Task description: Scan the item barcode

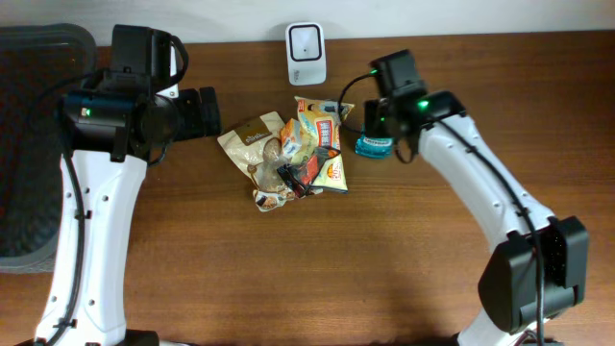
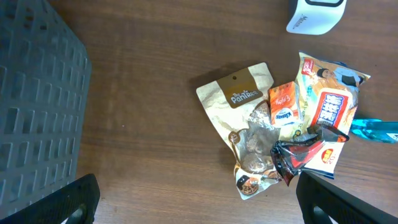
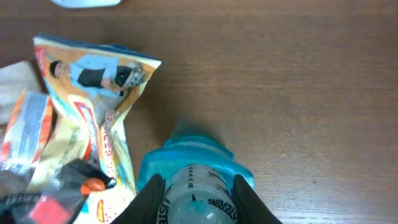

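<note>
A small teal Listerine bottle [image 3: 196, 180] with a clear cap is upright, right of the snack pile. My right gripper [image 3: 194, 193] is opening around it, a black finger at each side of the cap. From overhead the bottle [image 1: 375, 146] shows just under the right gripper [image 1: 384, 130]. The white barcode scanner [image 1: 306, 53] stands at the table's back edge; its corner also shows in the left wrist view [image 2: 316, 15]. My left gripper [image 2: 196, 199] hangs open above bare wood, left of the pile, holding nothing.
A pile of snack packets lies mid-table: a tan Pantree bag [image 2: 239, 118], a yellow-orange packet [image 1: 322, 144], a small orange packet [image 2: 285, 106] and a black-red wrapper [image 2: 301, 155]. A dark grey basket [image 1: 29, 144] stands at the left edge.
</note>
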Motion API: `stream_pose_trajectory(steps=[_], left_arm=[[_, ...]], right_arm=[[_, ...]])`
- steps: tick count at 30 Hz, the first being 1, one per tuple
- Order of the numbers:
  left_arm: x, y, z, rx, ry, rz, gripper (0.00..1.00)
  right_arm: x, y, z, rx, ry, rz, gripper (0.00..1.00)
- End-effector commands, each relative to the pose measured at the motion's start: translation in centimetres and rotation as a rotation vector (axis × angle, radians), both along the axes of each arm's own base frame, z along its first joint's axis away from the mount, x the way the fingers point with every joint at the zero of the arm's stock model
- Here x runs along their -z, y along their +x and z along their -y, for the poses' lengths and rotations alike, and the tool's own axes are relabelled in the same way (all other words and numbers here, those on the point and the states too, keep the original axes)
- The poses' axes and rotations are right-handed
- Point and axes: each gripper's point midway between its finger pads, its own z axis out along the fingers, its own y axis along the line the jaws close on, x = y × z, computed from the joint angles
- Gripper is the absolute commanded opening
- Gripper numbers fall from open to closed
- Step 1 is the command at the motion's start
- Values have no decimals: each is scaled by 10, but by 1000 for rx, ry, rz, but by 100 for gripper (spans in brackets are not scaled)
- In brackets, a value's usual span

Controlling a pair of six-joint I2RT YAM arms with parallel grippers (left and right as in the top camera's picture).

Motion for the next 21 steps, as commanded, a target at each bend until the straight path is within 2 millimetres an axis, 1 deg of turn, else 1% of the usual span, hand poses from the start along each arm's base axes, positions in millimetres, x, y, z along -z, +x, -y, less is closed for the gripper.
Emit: stream_pose_trajectory(steps=[1,3,5,18,21], left_arm=[[0,1,-2,-15,1,-1,99],[0,1,-2,-15,1,0,99],[0,0,-2,-15,1,-1,99],[0,0,-2,-15,1,-1,99],[0,0,-3,-16,2,-1,99]], right_arm=[[0,-1,11,-136,76,-35,27],[3,-4,23,-134,62,-54,28],[5,-7,28,-158,40,-71,28],[6,-9,26,-198,19,-72,28],[7,-11,22,-199,23,-79,32]])
